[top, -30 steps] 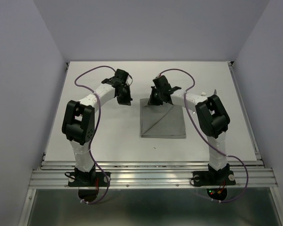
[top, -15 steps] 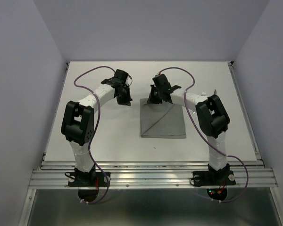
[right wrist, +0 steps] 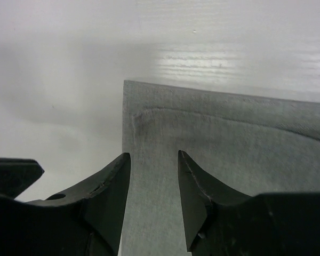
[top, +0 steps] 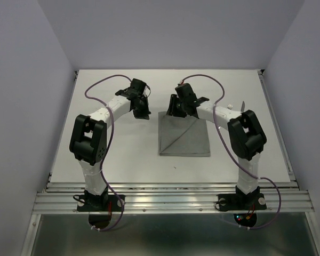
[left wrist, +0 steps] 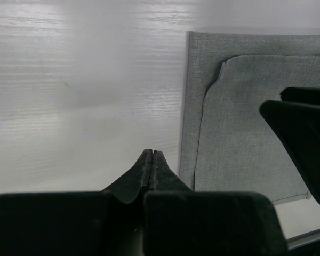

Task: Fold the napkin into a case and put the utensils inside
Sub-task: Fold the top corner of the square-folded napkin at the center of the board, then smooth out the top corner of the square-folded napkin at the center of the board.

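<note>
The right gripper [top: 174, 112] hangs with its jaws partly spread and nothing caught between them. It sits over the far left corner of the napkin [top: 184, 136]. In the right wrist view the gripper [right wrist: 153, 156] straddles the cloth's left edge. One finger [right wrist: 109, 186] is over the border where cloth meets bare table, and the other is over the cloth itself. The napkin [right wrist: 229, 138] lies flat beneath and ahead of the tips. Whether the tips touch it cannot be told.

The napkin is folded. A top layer [right wrist: 240, 154] lies on a lower one, set back from the far and left edges so that a narrow border of the lower layer shows. From above, a diagonal crease runs across it from its near left towards its far right.

The left gripper [top: 142, 113] has its fingers pressed together and holds nothing. It is over bare table [top: 122, 154], beside the napkin's far left corner and clear of the cloth. In its own wrist view the gripper [left wrist: 151, 153] points at the white tabletop. The napkin [left wrist: 245, 133] starts just to the right of the tips, and the dark bulk of the right gripper [left wrist: 301, 144] juts in over the cloth at the right side.

The two grippers are near each other with the napkin's corner between them, and nothing lies on the cloth. Out past the right arm's elbow, well apart from both grippers, a slim silvery utensil [top: 243, 103] lies on the table, too small to tell whether it is a fork or a knife.
</note>
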`<control>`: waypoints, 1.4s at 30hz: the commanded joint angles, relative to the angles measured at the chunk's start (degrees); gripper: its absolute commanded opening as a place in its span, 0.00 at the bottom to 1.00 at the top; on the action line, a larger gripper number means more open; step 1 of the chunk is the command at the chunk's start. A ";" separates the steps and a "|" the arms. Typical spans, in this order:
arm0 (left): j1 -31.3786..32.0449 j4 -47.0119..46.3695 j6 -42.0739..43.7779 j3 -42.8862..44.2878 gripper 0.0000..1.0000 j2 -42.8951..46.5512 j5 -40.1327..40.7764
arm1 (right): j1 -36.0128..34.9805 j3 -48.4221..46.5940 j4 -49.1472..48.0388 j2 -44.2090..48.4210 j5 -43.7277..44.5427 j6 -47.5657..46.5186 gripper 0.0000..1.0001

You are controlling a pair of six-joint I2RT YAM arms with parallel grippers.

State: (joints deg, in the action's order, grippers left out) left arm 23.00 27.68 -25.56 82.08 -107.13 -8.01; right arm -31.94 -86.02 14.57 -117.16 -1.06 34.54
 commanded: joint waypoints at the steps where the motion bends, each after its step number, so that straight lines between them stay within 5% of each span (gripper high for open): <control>1: 2.48 -1.92 -1.07 -0.61 0.00 2.81 0.45 | -0.31 3.92 -2.35 11.76 8.33 -3.51 0.47; 4: 5.12 -4.04 -1.77 0.18 0.00 1.32 -1.21 | 0.47 7.43 -2.26 14.67 10.55 -4.48 0.44; 7: 6.17 -4.65 -2.21 3.60 0.00 -2.19 -3.50 | 4.25 11.20 -1.83 16.88 8.63 -3.96 0.19; 11: 6.18 -5.18 -1.86 7.55 0.02 -6.50 -2.63 | 7.77 13.68 -0.17 17.32 6.68 -4.66 0.09; 32: 5.74 -0.53 3.94 18.46 0.01 -15.12 0.10 | 12.52 8.41 2.31 5.46 12.57 -8.00 0.08; 42: 5.65 -0.08 5.00 18.20 0.28 -15.30 2.03 | 13.05 6.92 2.31 4.58 9.76 -7.56 0.08</control>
State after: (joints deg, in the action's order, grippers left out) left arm 29.08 26.79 -22.09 98.35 -123.28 -7.22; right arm -19.14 -76.31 17.61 -112.64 8.84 27.57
